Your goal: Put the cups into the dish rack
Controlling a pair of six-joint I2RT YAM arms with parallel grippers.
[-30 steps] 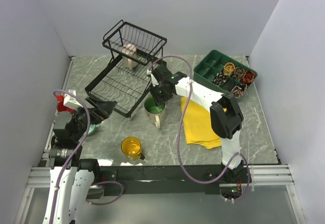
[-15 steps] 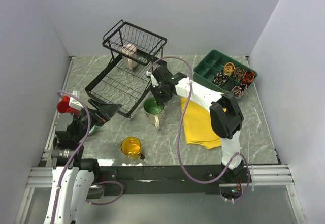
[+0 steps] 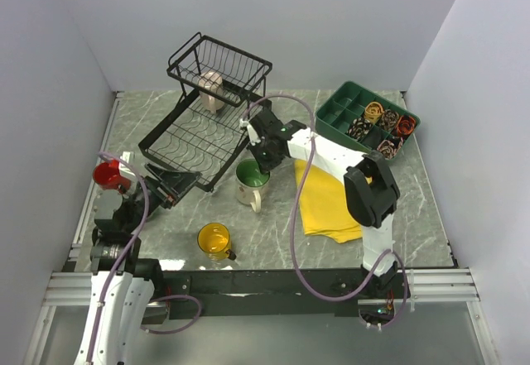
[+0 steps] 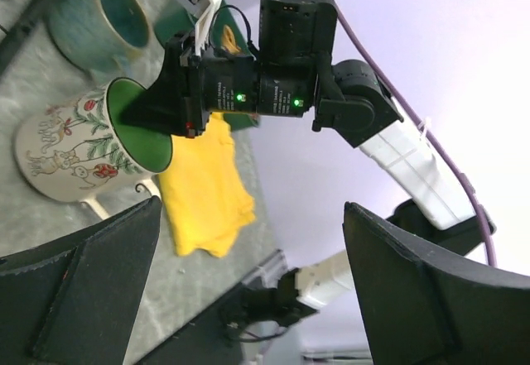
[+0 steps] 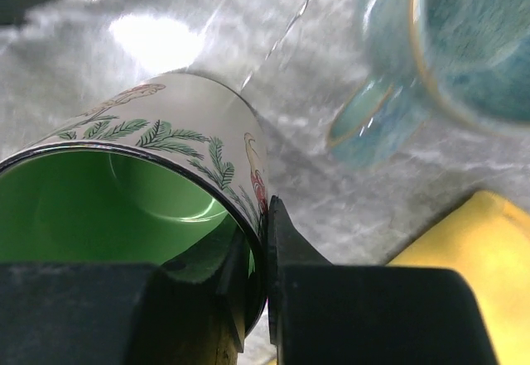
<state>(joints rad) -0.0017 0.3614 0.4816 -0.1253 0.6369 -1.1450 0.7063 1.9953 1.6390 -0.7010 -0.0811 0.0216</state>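
The black wire dish rack (image 3: 199, 125) stands at the back left with a lilac-beige mug (image 3: 211, 85) in its upper part. My right gripper (image 3: 262, 161) is shut on the rim of the cream floral mug (image 3: 250, 184), one finger inside its green interior (image 5: 263, 266); the mug (image 5: 166, 158) stands upright. A teal mug (image 5: 464, 42) stands just beside it, also in the left wrist view (image 4: 95, 17). A yellow mug (image 3: 214, 239) stands near the front. A red mug (image 3: 108, 174) shows at the far left. My left gripper (image 3: 170, 187) is open and empty (image 4: 248, 299).
A folded yellow cloth (image 3: 327, 199) lies under the right arm. A green compartmented tray (image 3: 348, 108) holding coiled items stands at the back right. White walls close in the table on three sides.
My left arm has moved a little to the right and its gripper has turned to face the right arm. The right gripper stays on the floral mug, which stands where it stood.
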